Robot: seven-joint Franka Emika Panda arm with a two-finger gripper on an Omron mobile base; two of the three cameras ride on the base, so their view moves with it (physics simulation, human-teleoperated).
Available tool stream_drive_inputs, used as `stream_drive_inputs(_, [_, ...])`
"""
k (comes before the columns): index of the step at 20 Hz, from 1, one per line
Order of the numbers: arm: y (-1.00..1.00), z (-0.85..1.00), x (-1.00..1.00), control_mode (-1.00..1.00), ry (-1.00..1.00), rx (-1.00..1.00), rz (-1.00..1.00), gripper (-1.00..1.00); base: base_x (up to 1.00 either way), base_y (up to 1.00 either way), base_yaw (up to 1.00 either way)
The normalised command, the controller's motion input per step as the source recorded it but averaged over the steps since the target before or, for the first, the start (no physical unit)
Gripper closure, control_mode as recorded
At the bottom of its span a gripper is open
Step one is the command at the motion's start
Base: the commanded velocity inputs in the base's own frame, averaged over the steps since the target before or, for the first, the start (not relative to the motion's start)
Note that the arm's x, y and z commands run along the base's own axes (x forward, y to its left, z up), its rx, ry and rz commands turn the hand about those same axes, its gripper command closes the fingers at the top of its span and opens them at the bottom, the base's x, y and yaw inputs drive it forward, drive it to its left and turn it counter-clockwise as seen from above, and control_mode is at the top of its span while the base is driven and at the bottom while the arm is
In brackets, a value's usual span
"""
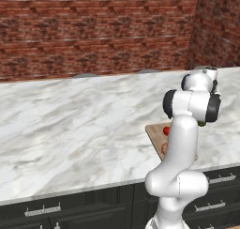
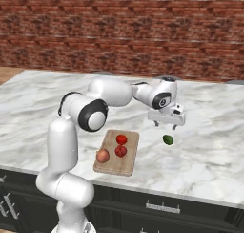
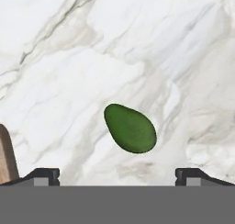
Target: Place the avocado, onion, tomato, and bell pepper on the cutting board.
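The avocado (image 3: 130, 128) lies alone on the white marble counter (image 2: 205, 146), just off the right edge of the cutting board (image 2: 125, 167) and clear of it; in the hand view it sits between the two finger tips, its narrower end tilted toward the upper left. The gripper (image 2: 166, 122) hangs above it with its jaws spread wide and nothing between them. The step in hand looks like the pick of the avocado, the last item off the board; the onion (image 2: 102, 155) and two small red items (image 2: 121, 139) already rest on the wood. To do it well, I judge the hand should come straight down, centred on the fruit, turned so the fingers close across its short width rather than along its length; a smooth oval may squirt out if pinched near an end. The free stretch of board nearest the avocado seems the safest landing, away from the red pieces.
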Motion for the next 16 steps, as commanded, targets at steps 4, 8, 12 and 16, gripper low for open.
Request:
stream_drive_inputs(4, [-0.02, -0.34, 0.16, -1.0, 0.0, 0.0, -0.07, -1.0, 0.0, 0.0, 0.0])
stream_drive_inputs(8, [-0.03, -0.25, 0.12, -1.0, 0.0, 0.0, -0.06, -1.0, 0.0, 0.0, 0.0])
stream_drive_inputs(12, [-0.14, -0.16, 0.05, -1.0, 0.0, 0.0, -0.06, -1.0, 0.0, 0.0, 0.0])
stream_drive_inputs(16, [-0.21, -0.12, 0.0, -1.0, 0.0, 0.0, -0.06, -1.0, 0.0, 0.0, 0.0])
